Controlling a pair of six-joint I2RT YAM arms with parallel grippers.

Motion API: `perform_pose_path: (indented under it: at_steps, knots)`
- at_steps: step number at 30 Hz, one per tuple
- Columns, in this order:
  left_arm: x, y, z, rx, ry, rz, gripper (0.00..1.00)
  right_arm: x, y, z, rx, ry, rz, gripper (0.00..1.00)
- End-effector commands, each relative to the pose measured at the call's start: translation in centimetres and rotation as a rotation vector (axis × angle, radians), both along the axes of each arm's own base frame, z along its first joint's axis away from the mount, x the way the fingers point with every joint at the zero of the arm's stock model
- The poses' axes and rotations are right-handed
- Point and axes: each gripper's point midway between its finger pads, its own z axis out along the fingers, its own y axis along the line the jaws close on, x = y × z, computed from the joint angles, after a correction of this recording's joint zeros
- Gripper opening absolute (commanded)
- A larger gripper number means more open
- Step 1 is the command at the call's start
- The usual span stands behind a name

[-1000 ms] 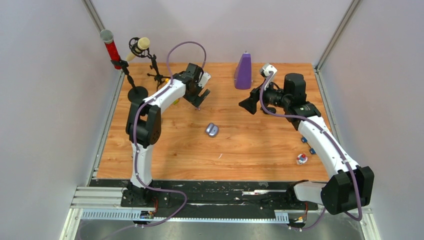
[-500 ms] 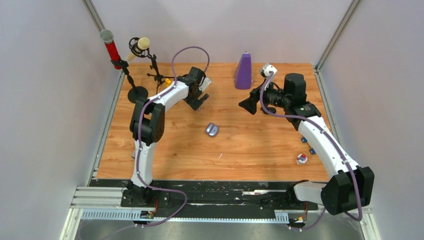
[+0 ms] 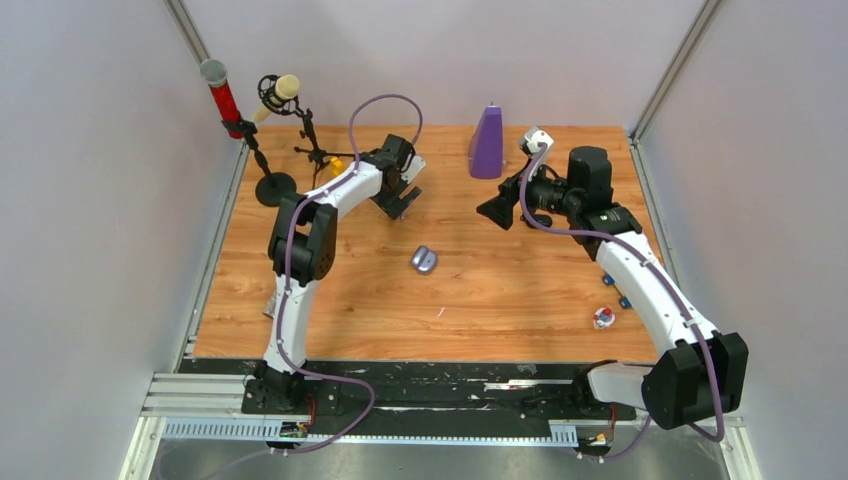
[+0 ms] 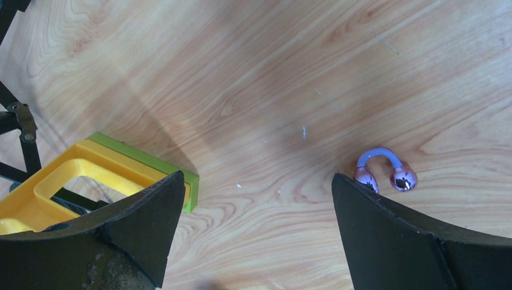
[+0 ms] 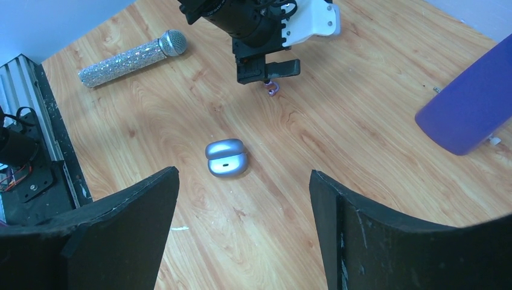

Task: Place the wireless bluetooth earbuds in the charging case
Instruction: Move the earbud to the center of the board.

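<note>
While the left gripper (image 4: 256,184) hangs low over the far left part of the table (image 3: 520,290), its claw is spread wide with nothing between the fingers. I see a purple earbud (image 4: 386,171) lying on the wood at 3 o'clock in its wrist view. It is two glossy bulbs joined by a lilac arch, right at the tip of the finger on that side; I cannot tell whether they touch. At 9 o'clock in the same view, a yellow and green block (image 4: 96,172) lies partly behind the other finger. The charging case (image 3: 424,261) sits near mid-table, at about 5 o'clock from the left gripper and apart from the earbud. The right gripper (image 3: 496,212) is held above the wood at 2 o'clock from the case, its claw also apart and empty. A purple cone (image 3: 487,143) stands at 12 o'clock from it, by the far edge.
</note>
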Motion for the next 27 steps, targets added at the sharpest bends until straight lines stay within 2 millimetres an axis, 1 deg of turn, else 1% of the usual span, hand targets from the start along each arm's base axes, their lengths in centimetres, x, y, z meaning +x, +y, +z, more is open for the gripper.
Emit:
perform_pose_path:
  at_steps: [1,5,8,11,13,14,16,18,21,22,23,25,26,27]
  knots:
    - [1.1,-1.5,0.0,-0.051,-0.017,-0.011,0.99,0.4,0.4,-0.1,0.018,0.001,0.02,0.81]
    - [1.0,-3.0,-0.3,-0.096,0.005,-0.024,0.99,1.4,0.7,-1.7,0.032,0.082,0.018,0.81]
    - [0.6,-4.5,-0.4,-0.118,0.01,-0.052,0.98,2.5,1.0,-3.2,0.049,0.162,0.02,0.8]
    - [0.2,-5.9,-0.7,-0.128,0.015,-0.077,0.98,3.4,1.6,-4.4,0.063,0.245,0.029,0.76]
    - [-0.3,-7.1,-1.0,-0.145,0.03,-0.1,0.99,3.8,1.9,-4.8,0.069,0.292,0.036,0.74]
    - [-0.6,-7.7,-1.3,-0.151,0.039,-0.109,0.99,3.9,2.1,-4.8,0.071,0.305,0.044,0.72]
    - [-1.2,-8.8,-1.6,-0.173,0.063,-0.13,0.98,4.1,2.0,-4.8,0.067,0.328,0.044,0.71]
    - [-1.8,-9.8,-1.7,-0.193,0.078,-0.151,0.98,4.2,1.8,-4.6,0.065,0.319,0.036,0.71]
    - [-2.5,-11.6,-1.8,-0.214,0.086,-0.192,0.98,4.2,1.2,-4.9,0.059,0.315,0.021,0.71]
    - [-2.4,-12.1,-1.5,-0.222,0.08,-0.198,0.98,4.1,1.0,-5.1,0.063,0.324,0.02,0.71]
    - [-2.5,-12.5,-1.7,-0.225,0.087,-0.201,0.98,4.1,0.8,-5.3,0.07,0.337,0.02,0.71]
    - [-1.8,-13.8,-0.6,-0.266,0.079,-0.197,0.98,4.0,0.5,-5.6,0.089,0.369,0.023,0.7]
    - [-1.8,-13.8,-0.3,-0.27,0.082,-0.189,0.99,3.9,0.4,-5.6,0.097,0.38,0.025,0.69]
    - [-1.0,-14.0,0.8,-0.28,0.056,-0.179,0.99,3.9,0.2,-5.8,0.103,0.392,0.025,0.68]
